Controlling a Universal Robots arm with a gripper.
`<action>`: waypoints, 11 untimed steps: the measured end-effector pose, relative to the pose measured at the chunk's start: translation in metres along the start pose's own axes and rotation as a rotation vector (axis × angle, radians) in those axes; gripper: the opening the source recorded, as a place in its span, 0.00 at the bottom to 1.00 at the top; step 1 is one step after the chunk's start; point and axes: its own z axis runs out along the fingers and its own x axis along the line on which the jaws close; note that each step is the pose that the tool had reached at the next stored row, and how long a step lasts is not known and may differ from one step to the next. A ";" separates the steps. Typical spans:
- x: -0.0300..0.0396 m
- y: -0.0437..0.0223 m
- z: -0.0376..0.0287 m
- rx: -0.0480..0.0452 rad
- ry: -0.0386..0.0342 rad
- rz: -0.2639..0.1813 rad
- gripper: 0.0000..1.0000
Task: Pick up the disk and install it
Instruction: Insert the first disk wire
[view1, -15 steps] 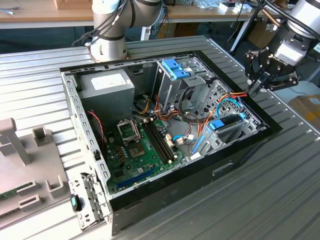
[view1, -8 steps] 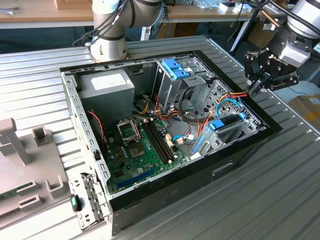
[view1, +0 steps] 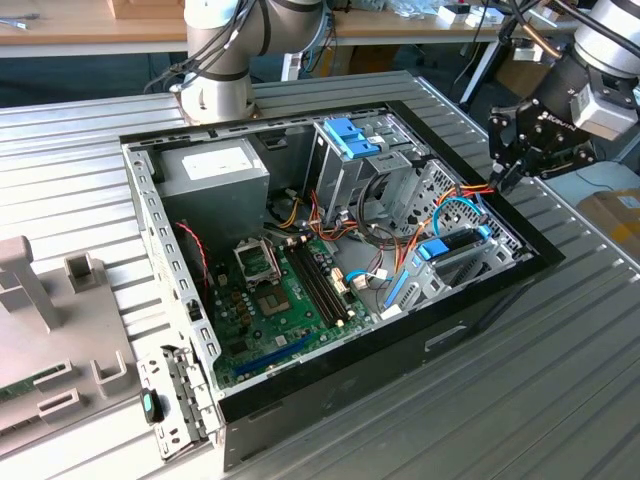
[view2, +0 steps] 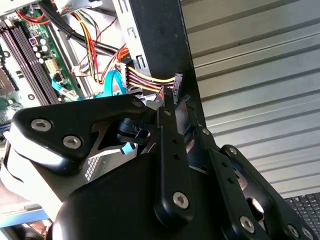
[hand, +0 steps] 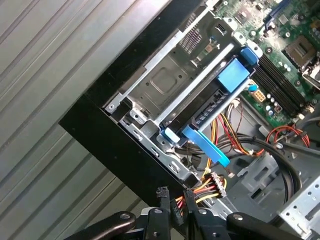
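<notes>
Disk (view1: 447, 250) sits inside the open computer case (view1: 480, 320); hand (view1: 507, 172), fingers nearly together, grips a cable connector.

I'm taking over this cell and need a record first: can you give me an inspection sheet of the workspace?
Surface: ribbed metal table, with the open computer case on it.
Job's things: disk, seemingly the light-blue handle and rail in the drive bay at the case's edge; its grey body cannot be made out.
Clutter: grey plastic fixture at the exterior view's left.
Grippers: gripper hovers over the case's edge beside that bay, not holding the disk.
Cables: red, yellow and black wire bundle, its connector in the gripper; blue flat cable.
Surroundings: wooden bench behind the table.
</notes>
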 end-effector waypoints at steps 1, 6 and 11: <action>0.0004 0.0004 0.0006 -0.0004 -0.0004 0.000 0.25; 0.0015 0.0016 0.0051 -0.0030 -0.0019 -0.003 0.25; 0.0019 0.0022 0.0084 -0.0107 -0.0004 -0.005 0.25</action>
